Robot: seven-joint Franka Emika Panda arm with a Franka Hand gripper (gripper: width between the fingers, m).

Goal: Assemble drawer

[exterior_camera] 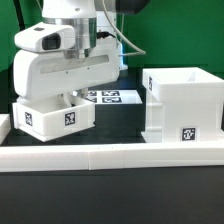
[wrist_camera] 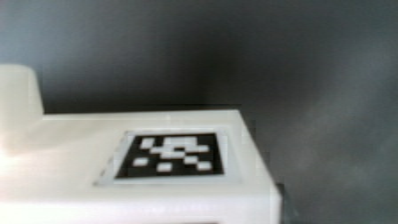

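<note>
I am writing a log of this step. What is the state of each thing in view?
Gripper: low at the tray; open or shut cannot be told.
Tray: upright, outside the casing.
Casing: upright, opening upward, apart from the tray.
Rail: lying flat in front.
Marker board: lying flat, partly hidden.
</note>
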